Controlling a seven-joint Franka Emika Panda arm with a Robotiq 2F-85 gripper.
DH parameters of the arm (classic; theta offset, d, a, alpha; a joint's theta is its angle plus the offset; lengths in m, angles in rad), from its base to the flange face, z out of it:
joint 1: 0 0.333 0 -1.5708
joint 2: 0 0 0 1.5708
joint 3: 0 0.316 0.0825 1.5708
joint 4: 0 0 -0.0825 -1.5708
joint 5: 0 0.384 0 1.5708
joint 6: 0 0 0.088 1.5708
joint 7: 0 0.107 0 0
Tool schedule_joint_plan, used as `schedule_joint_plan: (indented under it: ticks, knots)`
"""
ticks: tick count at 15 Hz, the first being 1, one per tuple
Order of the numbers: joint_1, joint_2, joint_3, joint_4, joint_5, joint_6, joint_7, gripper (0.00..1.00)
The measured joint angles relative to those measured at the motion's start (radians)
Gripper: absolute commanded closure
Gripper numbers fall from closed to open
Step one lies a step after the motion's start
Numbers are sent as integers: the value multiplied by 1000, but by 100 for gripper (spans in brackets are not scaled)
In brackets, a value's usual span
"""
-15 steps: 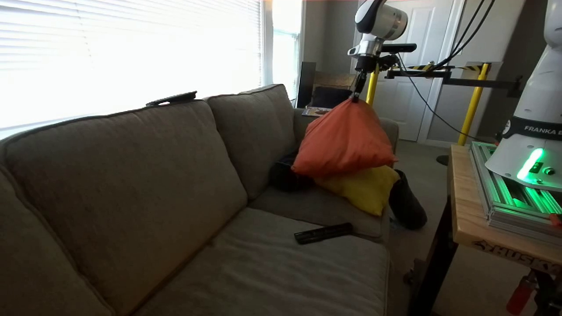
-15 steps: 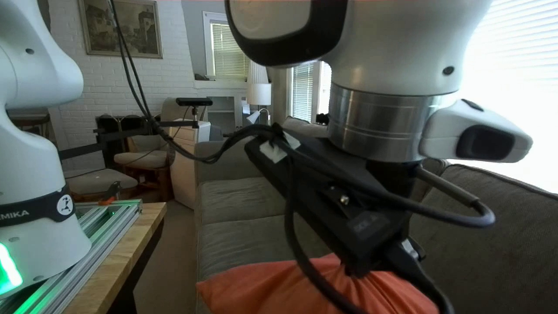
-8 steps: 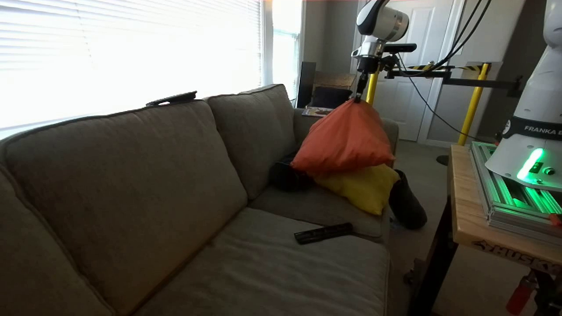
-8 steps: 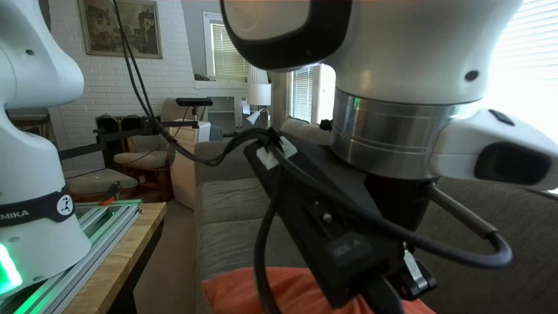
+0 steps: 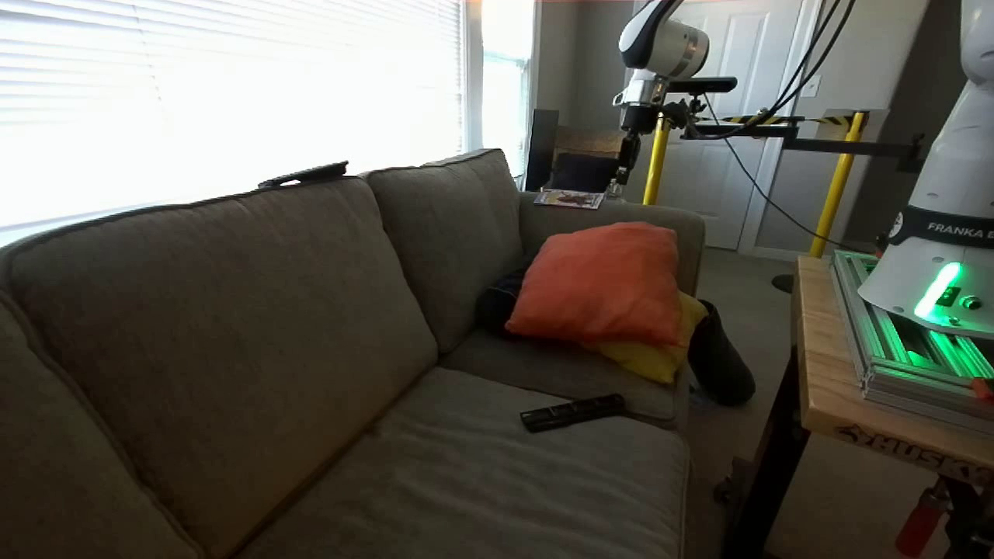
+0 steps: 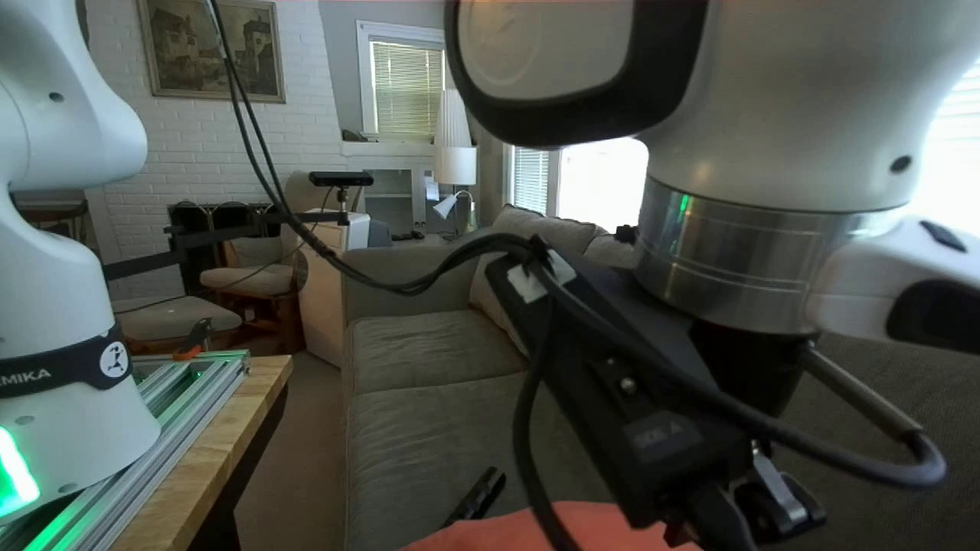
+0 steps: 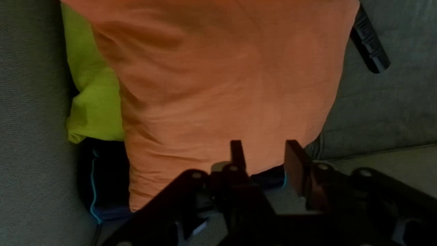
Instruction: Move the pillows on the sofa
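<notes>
The orange pillow [image 5: 598,283] lies at the far end of the grey-brown sofa [image 5: 272,334], on top of the yellow pillow [image 5: 648,361], whose front corner and edge stick out beneath it. In the wrist view the orange pillow [image 7: 222,78] fills the middle, and part of the yellow pillow [image 7: 97,102] shows at its left. Only an edge of the orange pillow [image 6: 582,528] shows low in an exterior view. My gripper [image 7: 263,141] is open and empty, with a gap between its fingers. In an exterior view the gripper [image 5: 621,175] hangs above the orange pillow, apart from it.
A black remote [image 5: 572,412] lies on the near seat cushion. A dark cushion with blue piping [image 7: 106,177] is partly under the pillows. A magazine [image 5: 569,199] lies on the sofa arm. A black object [image 5: 304,175] lies on the backrest. A wooden workbench [image 5: 811,349] carries the robot base.
The gripper has opened and let go of the orange pillow, which has dropped from hanging by its gathered top to lying flat over the yellow one. The arm has shifted slightly.
</notes>
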Motion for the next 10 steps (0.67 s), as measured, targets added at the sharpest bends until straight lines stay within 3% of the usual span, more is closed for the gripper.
schedule_joint_plan:
  ticks: [5, 10]
  knots:
    - [42, 64, 36, 53, -29, 0, 89, 1]
    - [123, 76, 53, 69, -182, -1, 224, 0]
